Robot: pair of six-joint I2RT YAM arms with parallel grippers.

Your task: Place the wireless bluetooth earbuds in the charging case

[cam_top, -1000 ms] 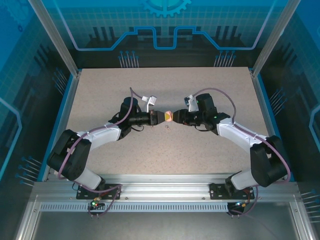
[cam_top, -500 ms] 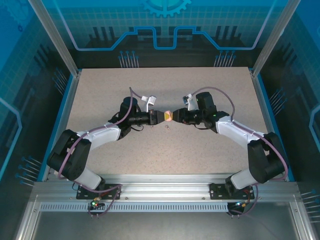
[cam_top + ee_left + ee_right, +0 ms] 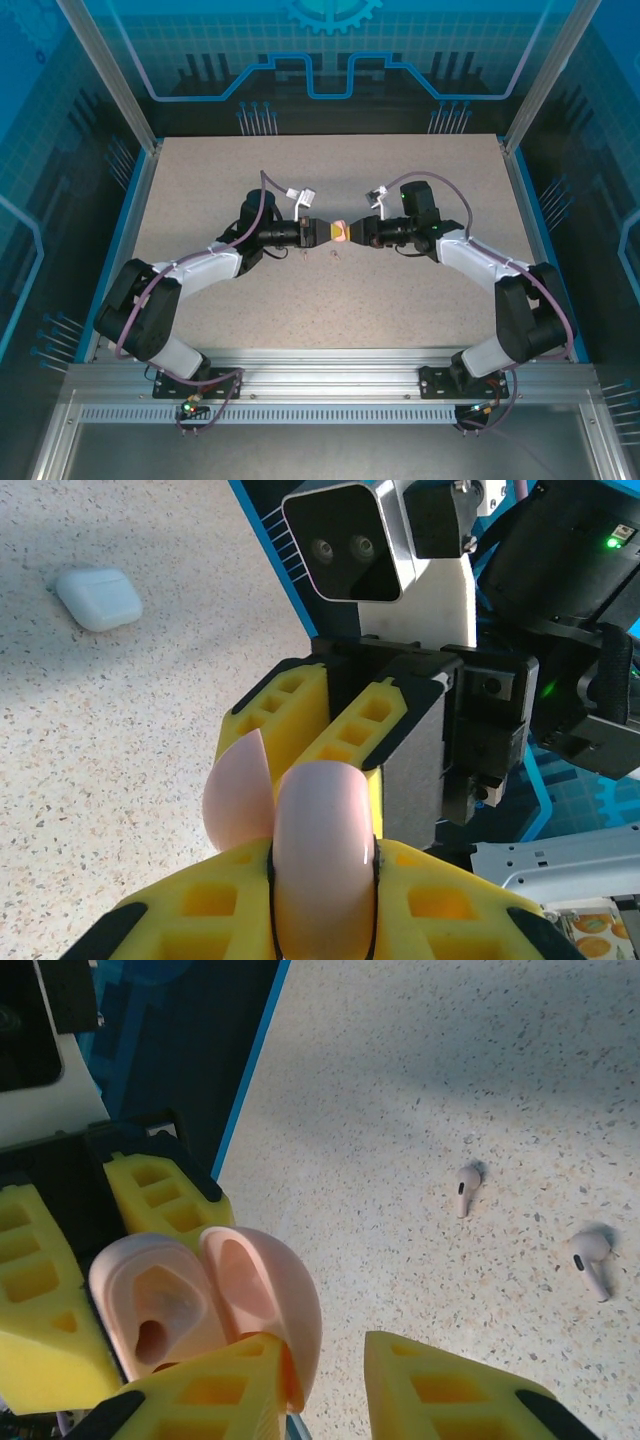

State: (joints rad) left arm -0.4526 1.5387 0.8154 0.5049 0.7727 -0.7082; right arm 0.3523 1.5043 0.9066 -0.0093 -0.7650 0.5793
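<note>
Meeting tip to tip above the middle of the bench, the two arms close in on a pink shell held off the surface. The left hand is clamped on it. Its yellow plastic fingers, moulded with square pockets, press the smooth, rounded, rubbery-looking body from both sides.

The shell is in two cupped halves that stand open like a clam. In the right wrist view one half shows a hollow inside with a small dark hole low down, and the other is a thin curved wall with a glossy rim. The right hand has its fingers apart, with bench showing in the gap between them. One finger lies just beside the inner face of the open half — whether it touches, I cannot tell — and the other stands clear.

The earbuds lie loose on the bench, not in any case. They are two small white pieces of hard, shiny plastic, each a rounded head on a short stem. They are near each other but apart, and each throws a small shadow. The white case is a matte pebble with rounded corners, lying flat on the bench well apart from both hands.

The bench top is pale beige, flecked like stone, and edged in blue.
</note>
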